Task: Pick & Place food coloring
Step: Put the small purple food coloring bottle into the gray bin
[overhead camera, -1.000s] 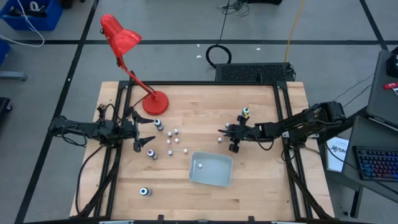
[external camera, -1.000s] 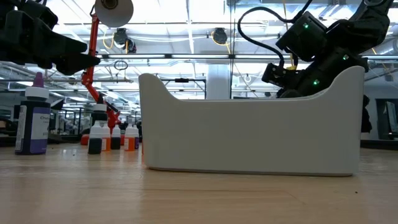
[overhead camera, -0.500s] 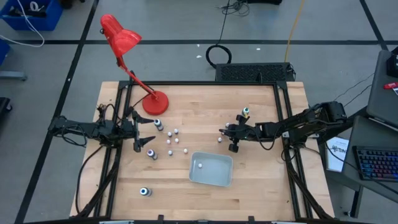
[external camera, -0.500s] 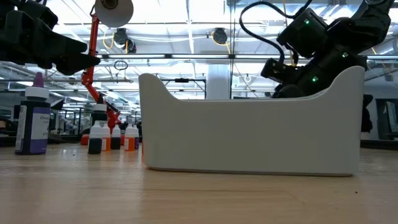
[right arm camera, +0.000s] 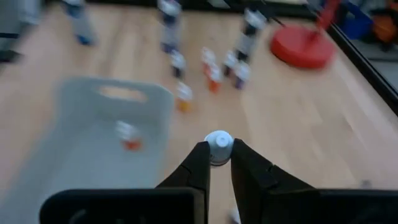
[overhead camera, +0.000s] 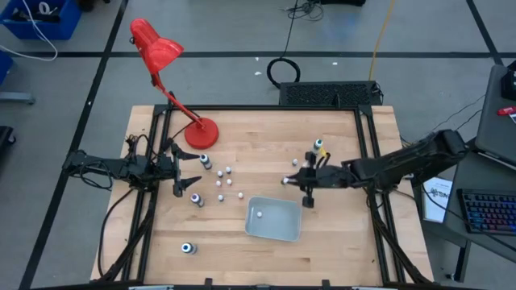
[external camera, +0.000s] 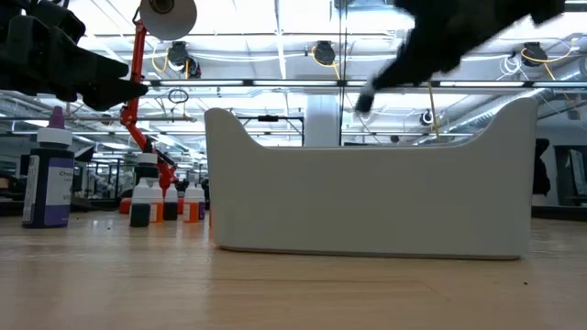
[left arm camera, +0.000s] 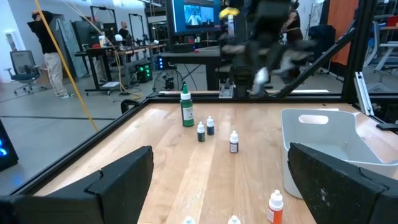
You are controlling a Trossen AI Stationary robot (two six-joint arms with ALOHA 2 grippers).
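- Right gripper [right arm camera: 216, 163] is clenched on a small white-capped food coloring vial [right arm camera: 218, 146], carried above the bench just off the tray [overhead camera: 284, 231]'s far right corner.
- Tray lies near the bench's middle, toward the near edge; one vial with orange contents [right arm camera: 128, 136] rests inside it.
- Left gripper [overhead camera: 193, 176] hangs released, fingers spread wide, by the left edge, near the red lamp [overhead camera: 161, 56]'s base.
- Most remaining small vials [overhead camera: 227, 182] stand clustered between the left gripper and the tray.
- One larger bottle [overhead camera: 188, 248] stands alone near the bench's near left corner; another [overhead camera: 318, 145] near the right arm.
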